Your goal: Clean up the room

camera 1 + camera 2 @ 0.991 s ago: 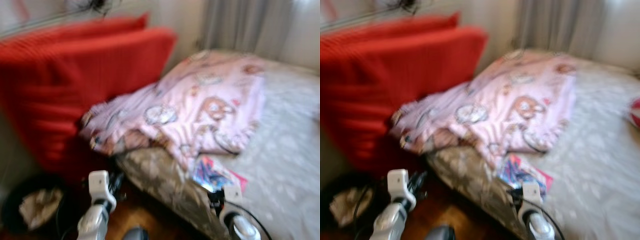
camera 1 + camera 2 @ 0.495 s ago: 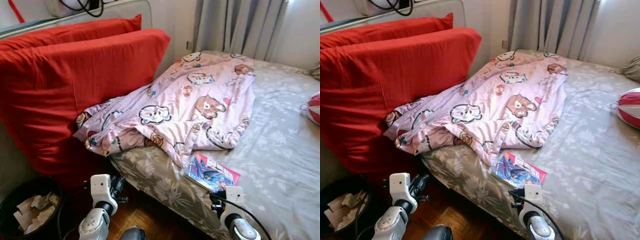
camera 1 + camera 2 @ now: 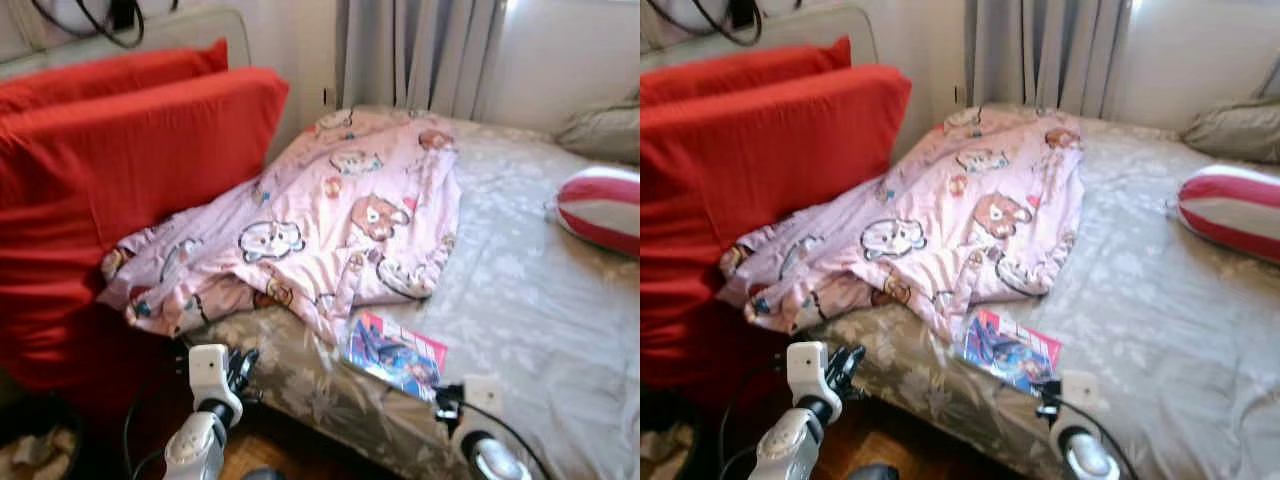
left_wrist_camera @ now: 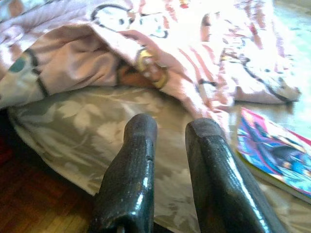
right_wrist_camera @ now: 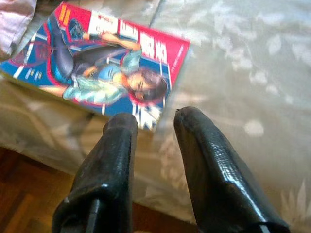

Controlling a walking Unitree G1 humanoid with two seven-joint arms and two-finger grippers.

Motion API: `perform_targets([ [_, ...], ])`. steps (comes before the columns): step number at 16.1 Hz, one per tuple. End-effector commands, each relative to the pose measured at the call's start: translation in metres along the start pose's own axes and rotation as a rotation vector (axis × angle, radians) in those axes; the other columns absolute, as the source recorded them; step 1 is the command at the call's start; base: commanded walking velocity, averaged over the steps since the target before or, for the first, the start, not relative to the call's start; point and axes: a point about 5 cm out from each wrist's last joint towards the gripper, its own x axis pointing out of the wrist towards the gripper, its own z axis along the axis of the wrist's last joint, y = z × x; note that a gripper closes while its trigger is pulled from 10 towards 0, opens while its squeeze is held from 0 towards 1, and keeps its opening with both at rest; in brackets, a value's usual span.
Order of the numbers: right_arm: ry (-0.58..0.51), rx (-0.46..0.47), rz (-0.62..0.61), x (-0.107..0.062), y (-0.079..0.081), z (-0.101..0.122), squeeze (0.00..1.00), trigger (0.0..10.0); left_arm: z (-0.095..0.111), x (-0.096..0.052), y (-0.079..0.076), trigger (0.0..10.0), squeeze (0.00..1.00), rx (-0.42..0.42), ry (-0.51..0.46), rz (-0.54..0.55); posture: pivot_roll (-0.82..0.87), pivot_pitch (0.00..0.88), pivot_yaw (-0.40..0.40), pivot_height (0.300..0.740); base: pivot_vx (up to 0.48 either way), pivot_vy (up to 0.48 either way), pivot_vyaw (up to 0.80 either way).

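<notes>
At the bed's [image 3: 560, 300] near edge lies a thin magazine [image 3: 395, 353], just beside the pink blanket [image 3: 330, 215]. Our right gripper [image 5: 153, 127] hovers near its corner, fingers slightly parted, holding nothing. It looks light, floppy and probably slick; we'd pinch the overhanging edge.

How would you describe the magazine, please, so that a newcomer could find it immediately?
Start at the bed with the grey floral sheet and follow its near edge. Just below the crumpled pink cartoon-print blanket lies a thin, flat, glossy magazine. Its bright red and blue illustrated cover stands out against the pale fabrics.
</notes>
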Motion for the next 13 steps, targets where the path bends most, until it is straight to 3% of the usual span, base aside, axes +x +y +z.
perform_targets([
  [1, -0.033, 0.003, 0.036, 0.004, 0.014, 0.009, 0.0, 10.0, 0.0, -0.003, 0.009, 10.0, 0.0, 0.002, 0.006, 0.027, 0.03, 0.0, 0.014, 0.65, 0.36, 0.0, 0.0],
  [7, -0.039, -0.004, 0.068, 0.005, 0.018, 0.011, 0.0, 10.0, 0.001, -0.002, 0.009, 10.0, 0.0, 0.007, 0.002, 0.029, 0.03, 0.0, 0.014, 0.65, 0.351, 0.0, 0.0],
  [13, -0.052, -0.012, 0.097, 0.004, 0.019, 0.011, 0.0, 10.0, 0.011, 0.002, 0.004, 10.0, 0.0, 0.005, -0.048, 0.005, 0.02, 0.0, 0.017, 0.65, 0.0, 0.0, 0.0],
])
